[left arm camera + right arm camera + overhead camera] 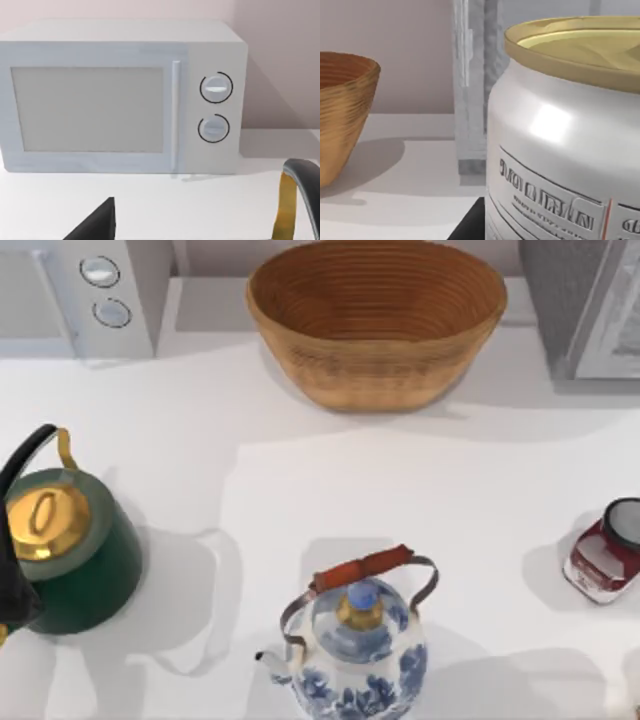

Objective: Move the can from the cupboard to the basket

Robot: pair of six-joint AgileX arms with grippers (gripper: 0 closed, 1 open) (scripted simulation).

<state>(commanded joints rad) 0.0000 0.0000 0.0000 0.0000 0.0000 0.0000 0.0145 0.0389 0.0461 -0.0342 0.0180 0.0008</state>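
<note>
close against the right gripper [470, 227] stood the can [560, 150], silver-white with a gold lid, raised lettering and a red line. it looked light, thin-walled and slick, best held round its middle. i could not tell how the jaws stood. behind it rose the cupboard [470, 100], then the basket [340, 115]. the left gripper [14, 585] sat idle by the green kettle [80, 550].

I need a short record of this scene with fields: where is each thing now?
goal: oval tan woven wicker basket, table's back centre, no can inside
target: slim silver-white metal can, close before the right wrist camera, outside the basket
source: grey cupboard with white-framed door, back right
idle: left arm, parked at left, beside green metal kettle
</note>
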